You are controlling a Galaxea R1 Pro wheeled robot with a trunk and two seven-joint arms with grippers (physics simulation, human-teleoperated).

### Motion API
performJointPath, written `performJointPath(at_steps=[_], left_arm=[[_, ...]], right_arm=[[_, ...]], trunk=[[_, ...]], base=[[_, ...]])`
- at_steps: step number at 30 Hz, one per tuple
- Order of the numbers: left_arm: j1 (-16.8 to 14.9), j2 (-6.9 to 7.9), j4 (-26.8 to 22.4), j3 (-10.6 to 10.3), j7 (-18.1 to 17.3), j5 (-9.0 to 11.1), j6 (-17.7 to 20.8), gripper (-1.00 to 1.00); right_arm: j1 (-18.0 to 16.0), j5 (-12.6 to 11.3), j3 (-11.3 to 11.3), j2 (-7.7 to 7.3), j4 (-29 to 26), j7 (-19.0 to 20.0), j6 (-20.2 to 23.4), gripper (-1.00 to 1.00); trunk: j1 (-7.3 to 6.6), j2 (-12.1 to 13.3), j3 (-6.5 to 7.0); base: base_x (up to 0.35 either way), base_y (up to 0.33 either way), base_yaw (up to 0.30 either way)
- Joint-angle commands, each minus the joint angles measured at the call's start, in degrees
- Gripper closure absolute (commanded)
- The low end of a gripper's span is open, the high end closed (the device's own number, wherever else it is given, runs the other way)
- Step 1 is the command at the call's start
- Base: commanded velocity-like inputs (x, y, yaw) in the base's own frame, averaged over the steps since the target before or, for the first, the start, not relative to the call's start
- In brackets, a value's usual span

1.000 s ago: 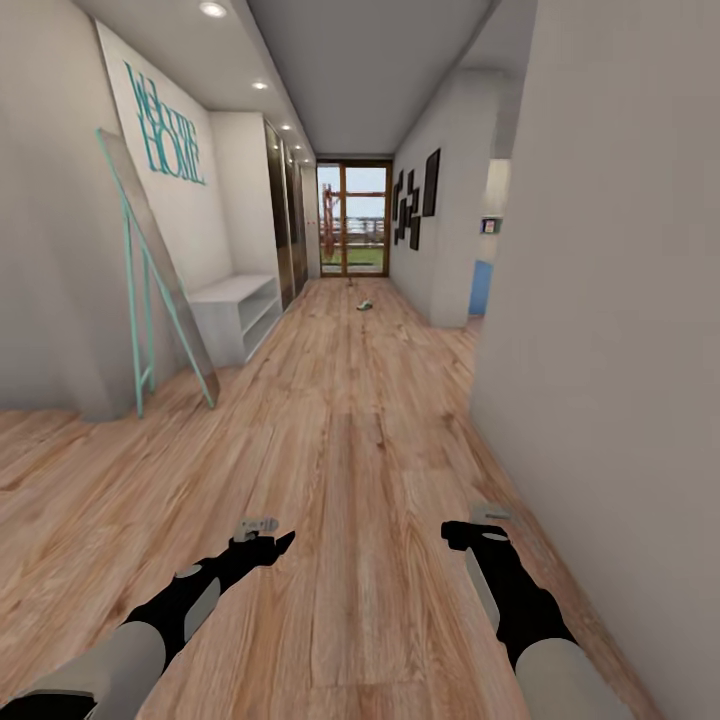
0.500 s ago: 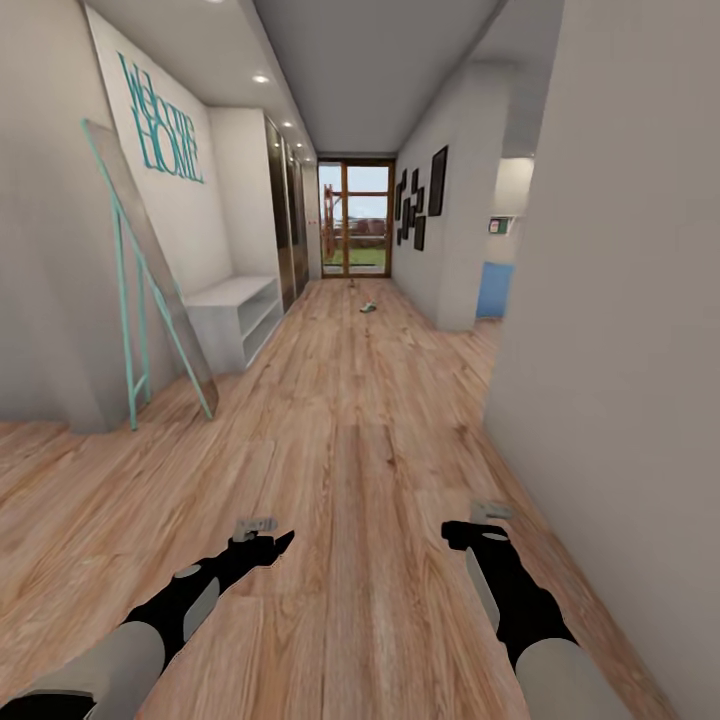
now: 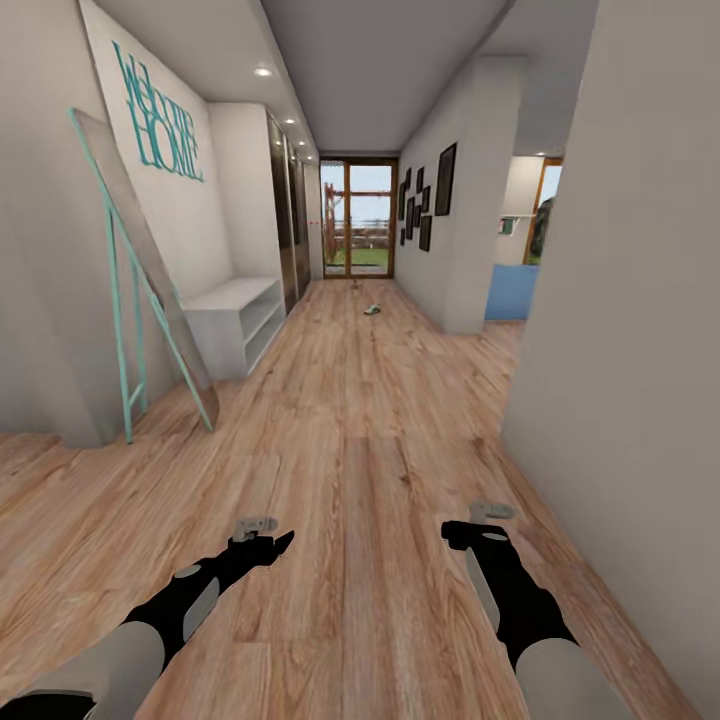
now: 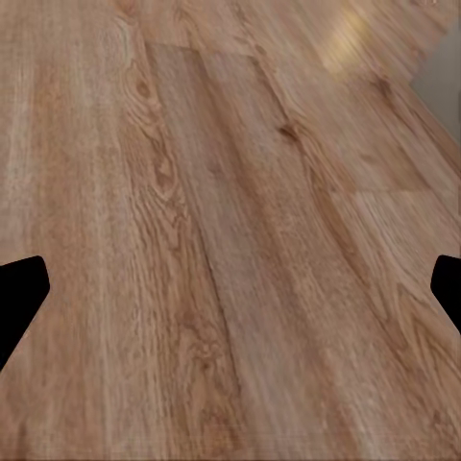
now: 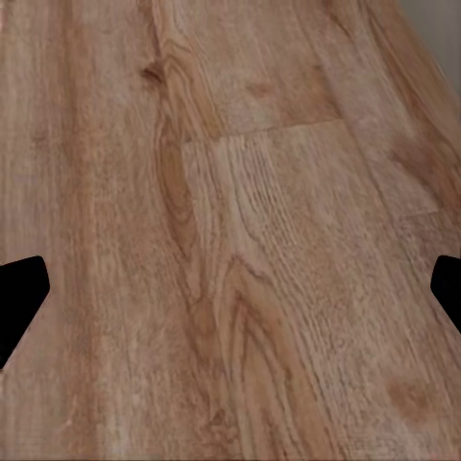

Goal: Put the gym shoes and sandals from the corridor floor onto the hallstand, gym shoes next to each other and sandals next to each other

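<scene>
Far down the corridor floor point(image 3: 360, 420) lies a small pale-and-green thing point(image 3: 372, 310) that looks like one gym shoe; it is too small to tell more. The sandals can't be made out, but the hallstand is in view. My left gripper point(image 3: 266, 541) and right gripper point(image 3: 478, 530) hover low over the planks near me, far from that shoe. In the left wrist view the left gripper point(image 4: 230, 298) has its dark fingertips point(image 4: 19, 288) wide apart over bare wood. The right gripper point(image 5: 230, 298) stands the same way, open and holding nothing.
The low white two-level hallstand point(image 3: 238, 318) stands against the left wall. A teal-framed mirror point(image 3: 140, 290) leans in front of it. A grey wall point(image 3: 630, 330) runs close on my right, with an opening and a blue panel point(image 3: 512, 292) beyond. A glass door point(image 3: 358, 220) ends the corridor.
The whole picture has shifted as the camera advanced down the corridor: mirror and hallstand slid left, the right-hand opening widened. Both arms keep the same pose.
</scene>
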Motion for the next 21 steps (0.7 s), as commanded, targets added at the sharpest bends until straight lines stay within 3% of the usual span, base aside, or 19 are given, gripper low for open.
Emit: performJointPath(at_steps=[1,21], left_arm=[[-0.04,0.05,0.06,-0.37,-0.09,0.48,-0.21,-1.00],[-0.04,0.05,0.05,-0.37,-0.09,0.48,-0.21,-1.00]], right_arm=[[-0.03,0.30,-0.15,0.04,-0.09,0.02,0.35,-1.00],[-0.03,0.30,-0.15,0.06,-0.09,0.02,0.35,-1.00]], trunk=[[0.02,-0.02,-0.06],[0.02,-0.02,-0.06]], base=[[0.339,0.054,0.000],[0.344,0.009,0.000]])
